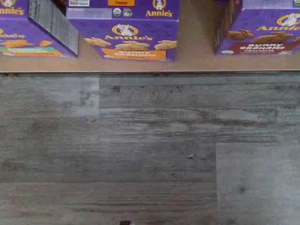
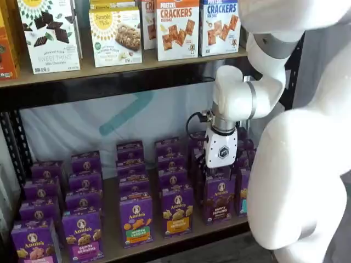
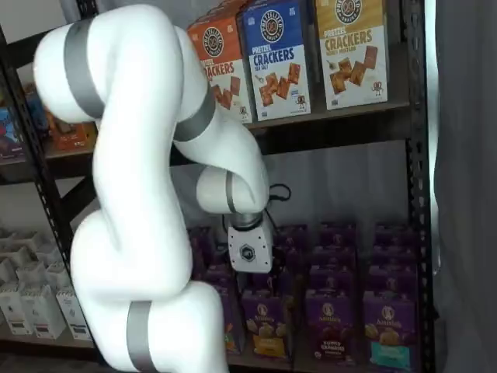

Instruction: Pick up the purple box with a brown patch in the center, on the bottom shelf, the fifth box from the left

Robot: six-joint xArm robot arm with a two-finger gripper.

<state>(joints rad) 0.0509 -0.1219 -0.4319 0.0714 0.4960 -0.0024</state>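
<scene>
Nearest the cameras stands the white arm, its wrist bent down so that the gripper hangs in front of the bottom shelf; in both shelf views only the white body shows plainly, and the black fingers are lost against the dark purple cartons behind, so the pictures alone do not show a gap, though the jaws stand at their widest and nothing is held. Just below the gripper, at about six o'clock from it, is the purple box with the brown patch, front of its row; it also shows in a shelf view at about four o'clock from the gripper body. Beside it, toward nine o'clock, stands the orange-patch box, and toward three o'clock a teal-patch box. The wrist view catches the brown-patch carton at the shelf's front edge, with grey plank floor before it. Farther up, cracker boxes line the higher board. The step appears to be the approach: next the open fingers must settle around the carton's sides without nudging neighbours.
</scene>
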